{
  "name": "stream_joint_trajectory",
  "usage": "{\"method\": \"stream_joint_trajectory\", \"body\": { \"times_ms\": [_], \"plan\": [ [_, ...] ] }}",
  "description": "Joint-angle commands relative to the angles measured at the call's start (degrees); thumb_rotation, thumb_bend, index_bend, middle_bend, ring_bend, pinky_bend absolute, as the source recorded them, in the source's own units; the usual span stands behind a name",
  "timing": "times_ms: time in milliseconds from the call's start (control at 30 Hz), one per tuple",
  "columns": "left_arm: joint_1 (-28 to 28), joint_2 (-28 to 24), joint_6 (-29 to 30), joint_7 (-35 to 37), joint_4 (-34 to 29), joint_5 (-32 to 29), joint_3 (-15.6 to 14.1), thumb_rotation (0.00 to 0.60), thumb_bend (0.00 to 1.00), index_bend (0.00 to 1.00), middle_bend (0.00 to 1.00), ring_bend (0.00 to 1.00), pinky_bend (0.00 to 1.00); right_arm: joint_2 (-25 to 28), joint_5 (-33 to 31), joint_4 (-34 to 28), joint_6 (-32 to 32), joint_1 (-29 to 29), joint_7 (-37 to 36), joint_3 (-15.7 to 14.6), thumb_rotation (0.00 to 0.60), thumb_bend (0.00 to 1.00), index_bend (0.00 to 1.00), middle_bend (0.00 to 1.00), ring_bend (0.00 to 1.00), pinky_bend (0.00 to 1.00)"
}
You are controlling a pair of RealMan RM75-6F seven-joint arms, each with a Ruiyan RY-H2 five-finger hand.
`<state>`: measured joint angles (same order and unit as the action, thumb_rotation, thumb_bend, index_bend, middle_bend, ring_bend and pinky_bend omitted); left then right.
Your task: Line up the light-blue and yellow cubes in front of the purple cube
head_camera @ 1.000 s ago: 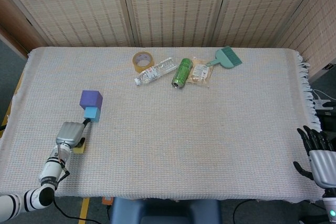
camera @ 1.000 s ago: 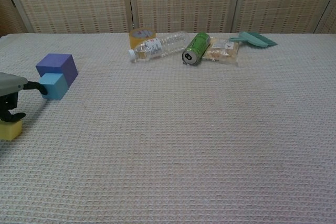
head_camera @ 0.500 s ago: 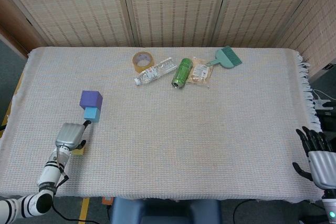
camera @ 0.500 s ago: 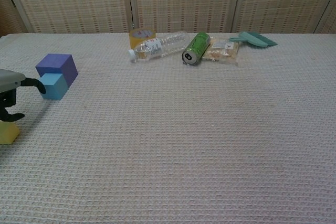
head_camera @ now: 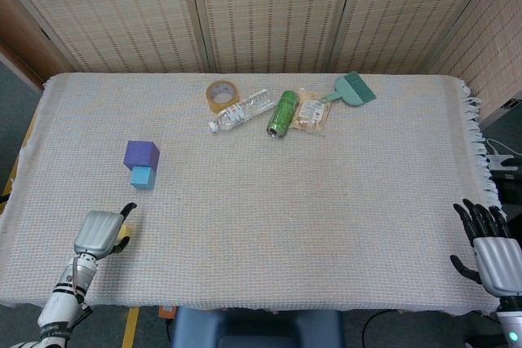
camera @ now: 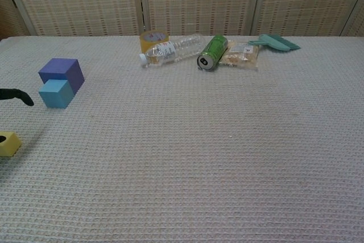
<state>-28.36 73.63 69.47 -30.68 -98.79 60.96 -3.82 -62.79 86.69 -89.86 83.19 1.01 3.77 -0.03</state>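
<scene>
The purple cube sits on the left part of the table, and the light-blue cube touches its front face; both show in the chest view too, the purple cube and the light-blue cube. The yellow cube lies apart, nearer the front-left edge. My left hand hovers over the yellow cube, covering most of it; one dark fingertip rests on the cube's top and another finger sticks out forward. It holds nothing. My right hand hangs off the table's front-right corner, fingers spread and empty.
Along the back lie a tape roll, a clear bottle, a green can, a snack packet and a teal brush. The cloth's fringed edge runs down the right side.
My left hand has drawn back from the light-blue cube toward the front edge. The yellow cube has shifted slightly nearer with it. The right hand has barely moved.
</scene>
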Motion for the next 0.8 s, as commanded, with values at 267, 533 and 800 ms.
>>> {"method": "stream_joint_trajectory", "body": {
  "times_ms": [267,533,800],
  "plan": [
    [1.99,4.51,0.34,0.14,6.35,1.85,0.17,0.600,0.34,0.28,1.00,1.00,1.00,0.09,0.14,-0.06,0.11,-0.15,0.08,-0.17,0.600,0.00,0.00,0.00,0.00,0.00],
    [2.70,6.43,-1.30,-0.85,8.96,0.87,0.77,0.600,0.34,0.32,1.00,1.00,1.00,-0.02,0.00,-0.07,0.05,-0.18,0.35,-0.15,0.600,0.00,0.00,0.00,0.00,0.00],
    [3.48,6.60,-0.83,-2.23,9.66,0.36,1.74,0.600,0.35,0.32,1.00,1.00,1.00,-0.10,-0.01,-0.16,-0.16,-0.09,0.64,-0.17,0.600,0.00,0.00,0.00,0.00,0.00]
  ]
}}
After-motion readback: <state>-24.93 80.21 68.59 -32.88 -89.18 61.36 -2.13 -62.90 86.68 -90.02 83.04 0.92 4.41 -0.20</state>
